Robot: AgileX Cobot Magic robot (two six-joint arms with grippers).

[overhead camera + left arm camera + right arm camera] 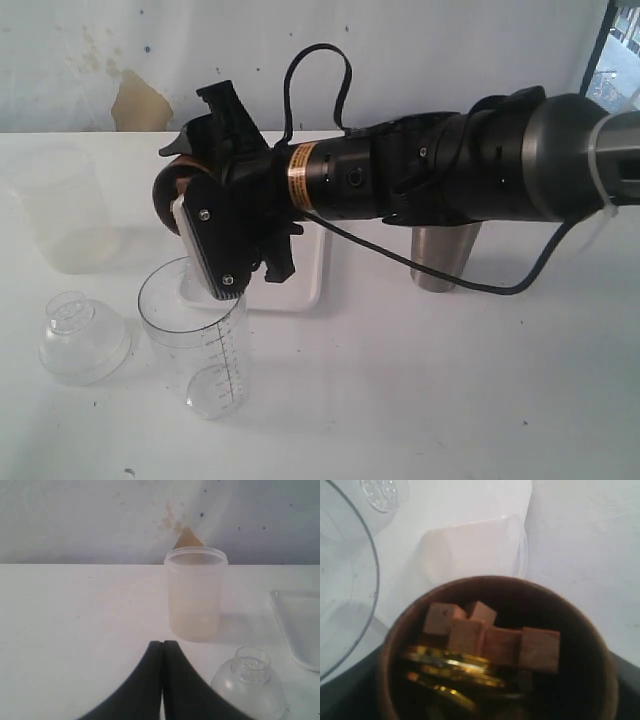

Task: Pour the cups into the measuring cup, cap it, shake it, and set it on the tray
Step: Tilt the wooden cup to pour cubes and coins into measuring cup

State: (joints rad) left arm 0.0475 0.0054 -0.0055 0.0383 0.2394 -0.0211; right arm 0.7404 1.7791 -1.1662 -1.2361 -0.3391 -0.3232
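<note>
My right gripper [200, 185] reaches across to the left and is shut on the small brown wooden cup [166, 192], holding it tipped just above the rim of the measuring cup [196, 338]. The right wrist view looks into the brown cup [570, 630], which holds wooden cubes [487, 637] and gold coins [455, 665]. The clear measuring cup stands upright on the table. Behind the arm stands the steel tumbler [444, 258]. The white tray [310, 270] lies mostly hidden under the gripper. My left gripper [163, 643] is shut and empty, high over the table.
A frosted plastic cup [62, 208] stands at the back left and also shows in the left wrist view [195, 595]. A clear domed lid [82, 336] rests left of the measuring cup. A wall runs along the table's far edge.
</note>
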